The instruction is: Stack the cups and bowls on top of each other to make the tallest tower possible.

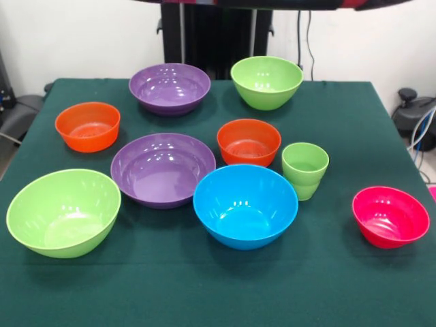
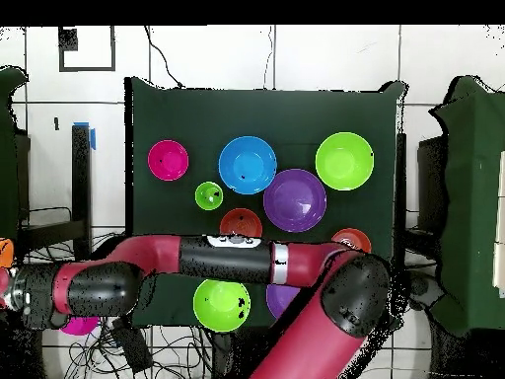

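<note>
One light-green cup (image 1: 305, 169) (image 2: 208, 195) stands upright between the blue bowl (image 1: 245, 204) (image 2: 247, 165) and the pink-red bowl (image 1: 390, 216) (image 2: 168, 160). Two purple bowls (image 1: 163, 168) (image 1: 169, 87) (image 2: 294, 200), two orange-red bowls (image 1: 248, 142) (image 1: 87, 126) (image 2: 241, 223) and two green bowls (image 1: 63, 211) (image 1: 266, 82) (image 2: 344, 161) (image 2: 221, 304) sit apart, all open side up. Nothing is stacked. The red and black arm (image 2: 227, 259) stretches along the table's base-side edge, its end beyond the table's side. It covers part of one purple bowl. The gripper itself does not show.
The dark green table cloth (image 1: 204, 286) (image 2: 296, 109) holds everything. Cables lie on the floor by the robot's base (image 2: 178, 345). A pink thing (image 2: 79, 326) lies off the table under the arm's end. Dark equipment (image 1: 415, 112) stands beside the table.
</note>
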